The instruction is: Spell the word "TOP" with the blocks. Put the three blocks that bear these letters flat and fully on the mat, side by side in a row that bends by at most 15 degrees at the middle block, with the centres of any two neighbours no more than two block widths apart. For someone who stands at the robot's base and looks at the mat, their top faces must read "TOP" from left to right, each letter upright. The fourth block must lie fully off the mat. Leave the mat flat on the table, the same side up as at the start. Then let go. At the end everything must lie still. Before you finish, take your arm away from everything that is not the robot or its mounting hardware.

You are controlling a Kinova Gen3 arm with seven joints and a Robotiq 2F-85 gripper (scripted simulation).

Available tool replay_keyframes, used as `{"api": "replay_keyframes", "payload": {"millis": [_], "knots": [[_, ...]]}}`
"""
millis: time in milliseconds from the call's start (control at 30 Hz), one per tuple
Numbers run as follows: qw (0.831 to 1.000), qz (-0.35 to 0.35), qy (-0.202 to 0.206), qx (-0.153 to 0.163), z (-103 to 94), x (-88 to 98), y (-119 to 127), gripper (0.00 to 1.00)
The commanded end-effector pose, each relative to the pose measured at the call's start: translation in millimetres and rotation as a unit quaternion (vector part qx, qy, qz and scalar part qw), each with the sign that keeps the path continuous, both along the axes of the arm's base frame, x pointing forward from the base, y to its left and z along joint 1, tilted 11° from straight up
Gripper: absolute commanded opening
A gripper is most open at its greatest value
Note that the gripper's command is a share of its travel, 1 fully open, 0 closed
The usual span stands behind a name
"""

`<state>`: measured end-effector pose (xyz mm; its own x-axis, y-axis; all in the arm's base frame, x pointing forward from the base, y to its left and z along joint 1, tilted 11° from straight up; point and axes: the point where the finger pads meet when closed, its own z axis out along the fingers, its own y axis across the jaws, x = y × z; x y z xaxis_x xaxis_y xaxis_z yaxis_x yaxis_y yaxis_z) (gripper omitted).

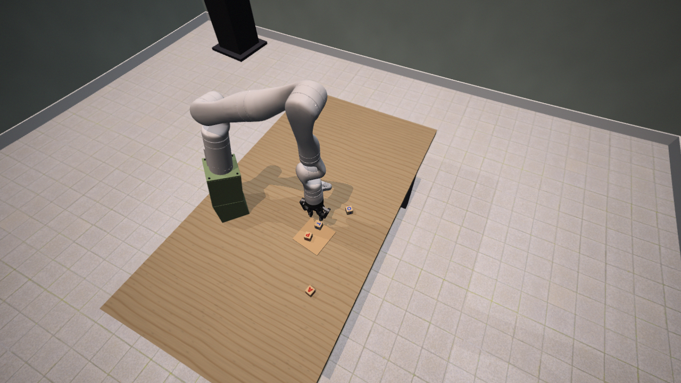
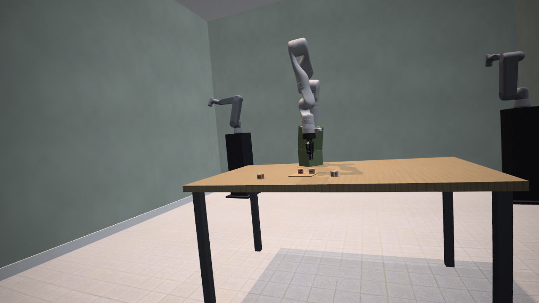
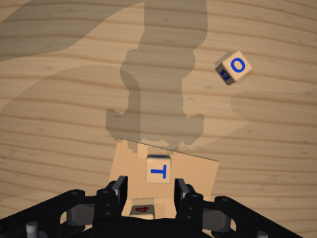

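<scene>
The T block (image 1: 318,224) (image 2: 311,171) (image 3: 158,168) lies flat on the tan mat (image 1: 320,243) (image 2: 292,175) (image 3: 200,176), near its edge toward the table's far end. The P block (image 1: 308,235) (image 2: 300,171) (image 3: 142,209) lies on the mat beside it. The O block (image 1: 349,209) (image 2: 334,173) (image 3: 234,67) lies off the mat on the table, turned at an angle. My gripper (image 1: 314,213) (image 2: 309,157) (image 3: 150,187) hangs a little above the T block, fingers apart, with nothing between them.
The A block (image 1: 310,290) (image 2: 260,176) lies far from the mat, toward the table's near end. The robot's green base (image 1: 227,192) stands at the table's edge. Two other arms on black pedestals (image 2: 238,150) stand off the table.
</scene>
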<state>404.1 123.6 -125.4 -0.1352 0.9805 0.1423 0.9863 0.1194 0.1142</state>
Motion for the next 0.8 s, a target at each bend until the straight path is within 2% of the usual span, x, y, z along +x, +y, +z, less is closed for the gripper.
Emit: {"api": "replay_keyframes", "payload": {"millis": [0, 167, 200, 767], "knots": [[1.0, 0.003, -0.008, 0.0, 11.1, 6.0, 1.4, 0.46], [1.0, 0.003, -0.008, 0.0, 14.1, 5.7, 0.9, 0.46], [1.0, 0.003, -0.008, 0.0, 14.1, 5.7, 0.9, 1.0], [1.0, 0.003, -0.008, 0.0, 14.1, 5.7, 0.9, 1.0]]}}
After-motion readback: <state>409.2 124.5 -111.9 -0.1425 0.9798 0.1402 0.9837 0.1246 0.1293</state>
